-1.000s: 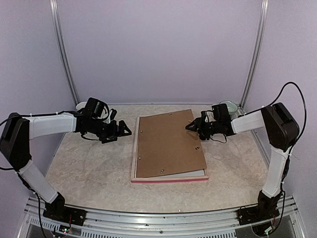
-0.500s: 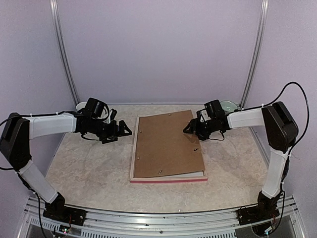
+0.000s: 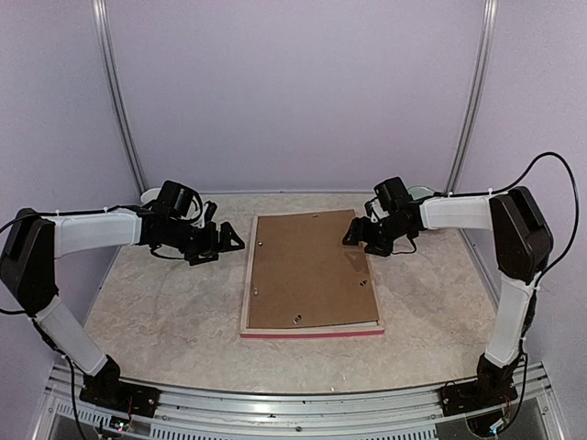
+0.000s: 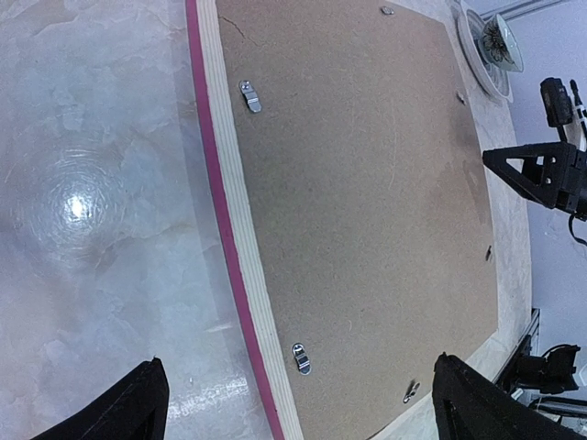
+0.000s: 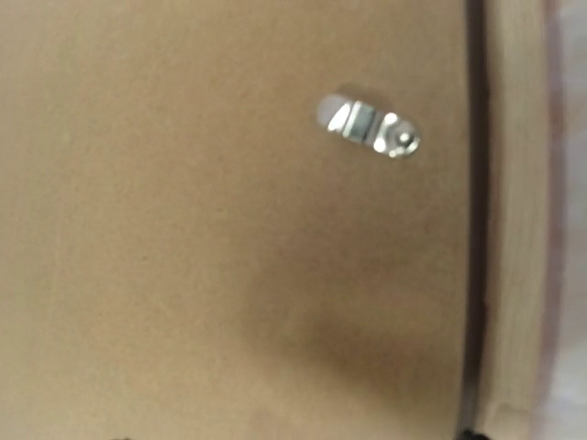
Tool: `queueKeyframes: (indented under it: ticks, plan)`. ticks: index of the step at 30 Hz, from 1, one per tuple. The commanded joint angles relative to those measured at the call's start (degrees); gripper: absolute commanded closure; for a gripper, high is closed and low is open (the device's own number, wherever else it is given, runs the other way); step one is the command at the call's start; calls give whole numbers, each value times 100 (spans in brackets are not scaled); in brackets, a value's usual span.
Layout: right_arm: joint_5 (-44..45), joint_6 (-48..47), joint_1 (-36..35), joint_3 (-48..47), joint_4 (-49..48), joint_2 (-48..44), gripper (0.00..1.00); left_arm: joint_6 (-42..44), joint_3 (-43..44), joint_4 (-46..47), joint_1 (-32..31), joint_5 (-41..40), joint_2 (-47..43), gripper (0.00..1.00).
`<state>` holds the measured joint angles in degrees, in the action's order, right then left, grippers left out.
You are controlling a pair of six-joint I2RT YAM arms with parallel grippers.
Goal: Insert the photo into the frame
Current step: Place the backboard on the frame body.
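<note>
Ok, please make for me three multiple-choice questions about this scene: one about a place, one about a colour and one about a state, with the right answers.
1. Where does the brown backing board lie?
A. on the frame
B. on the table, left of the frame
C. lifted in the air

2. What colour is the frame's near edge?
A. green
B. pink
C. blue

3. How is the left pincer?
A. shut on the board
B. shut on the frame
C. open and empty

Answers:
1 A, its right side still lies over the frame's right rail.
2 B, a pink strip runs along the near rail.
3 C, its fingers stand wide apart in the left wrist view, gripping nothing.
</note>
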<state>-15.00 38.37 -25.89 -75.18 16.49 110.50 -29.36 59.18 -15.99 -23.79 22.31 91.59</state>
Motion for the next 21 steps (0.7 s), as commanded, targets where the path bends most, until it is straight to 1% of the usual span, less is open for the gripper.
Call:
queueKeyframes:
  ticks: [1,11,17,21]
  plan:
    - [340,-296,-94,-190,301,-327,24,3,-47,97,38,80,74,1]
    - [427,-453,-100,-206,416,-390,23,19,-12,71,36,51,108,1]
    - [905,-753,-100,-222,659,-401,16,-4,-26,0,52,11,119,1]
    - [1084,-902,-96,-106,690,-470,15,-163,-151,121,41,86,174,1]
